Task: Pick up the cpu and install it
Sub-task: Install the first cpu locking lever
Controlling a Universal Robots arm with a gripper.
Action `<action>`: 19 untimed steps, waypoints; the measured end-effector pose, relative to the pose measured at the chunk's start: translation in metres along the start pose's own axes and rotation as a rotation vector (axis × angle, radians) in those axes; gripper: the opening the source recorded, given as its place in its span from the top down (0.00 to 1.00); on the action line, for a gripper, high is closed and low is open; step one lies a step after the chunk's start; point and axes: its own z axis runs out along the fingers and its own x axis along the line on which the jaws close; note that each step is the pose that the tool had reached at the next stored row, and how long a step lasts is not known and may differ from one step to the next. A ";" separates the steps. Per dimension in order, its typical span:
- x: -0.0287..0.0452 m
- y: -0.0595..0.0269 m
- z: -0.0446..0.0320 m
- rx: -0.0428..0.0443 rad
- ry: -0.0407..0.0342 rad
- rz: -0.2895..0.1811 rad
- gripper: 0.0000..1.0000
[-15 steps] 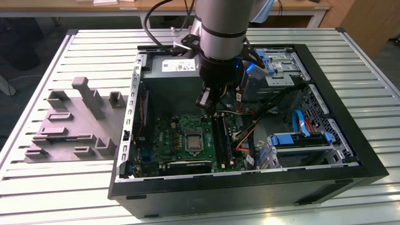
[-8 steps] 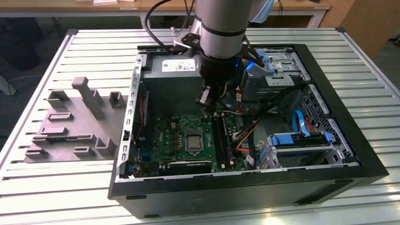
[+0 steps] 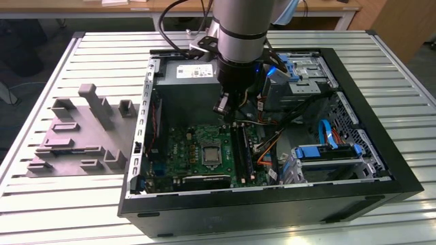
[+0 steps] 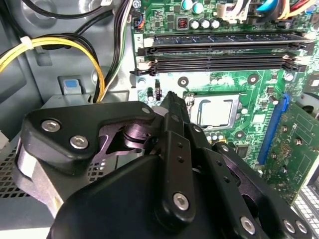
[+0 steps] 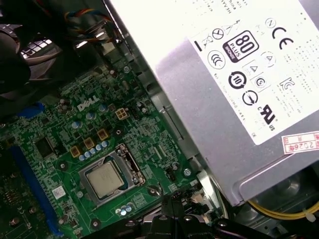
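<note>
Setting: slatted white metal table (image 3: 81, 204) carrying an open black computer case (image 3: 381, 168); a grey moulded parts tray (image 3: 75, 138) lies beside the case on the exterior view's left.

Board: green circuit board (image 3: 184, 153) lying flat on the case floor, with the metal-framed socket (image 3: 210, 154) near its middle and dark memory slots (image 4: 224, 52) beside it.

Cpu: I see the cpu (image 5: 103, 178) as a pale square chip lying flat inside the socket frame; in the second wrist view it is the silvery square (image 4: 216, 111) just beyond the fingertips.

Gripper: my gripper (image 4: 169, 97) hangs above the board, between the grey power supply (image 5: 234, 94) and the socket, apart from the chip. Its fingers (image 4: 174, 124) appear pressed together with nothing between them.

Cables: yellow and black wires (image 4: 75, 45) run along the case wall near the gripper.

Progress: I judge the chip picked up and placed, since it already rests in the socket and the gripper is empty. Whether the socket's retaining frame is clamped over it, I cannot tell.
</note>
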 end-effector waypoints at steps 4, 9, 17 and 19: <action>-0.0013 0.0011 0.0015 0.0000 -0.0001 0.000 0.89; -0.0003 0.0035 0.0035 0.0001 0.0000 -0.002 0.89; 0.0007 0.0037 0.0039 0.0201 0.0307 -0.025 0.89; 0.0022 0.0034 0.0039 0.0211 0.0322 -0.028 0.89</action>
